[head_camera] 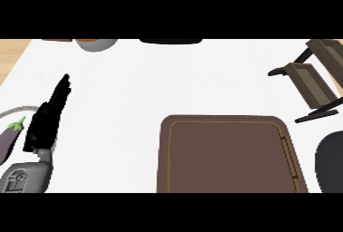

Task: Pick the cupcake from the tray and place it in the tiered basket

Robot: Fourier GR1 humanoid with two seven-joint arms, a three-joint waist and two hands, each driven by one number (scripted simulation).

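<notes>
A: Step in hand?
B: Probably transfer toward tiered basket, far right. No cupcake visible on tray, near centre; location unclear.
A: Hands?
B: Left hand, left side: straight-fingered, holding nothing. Right hand, out of view: state impossible to tell.
A: Next?
B: Unclear; no hand near the tiers.

Brown tray on white counter
</notes>
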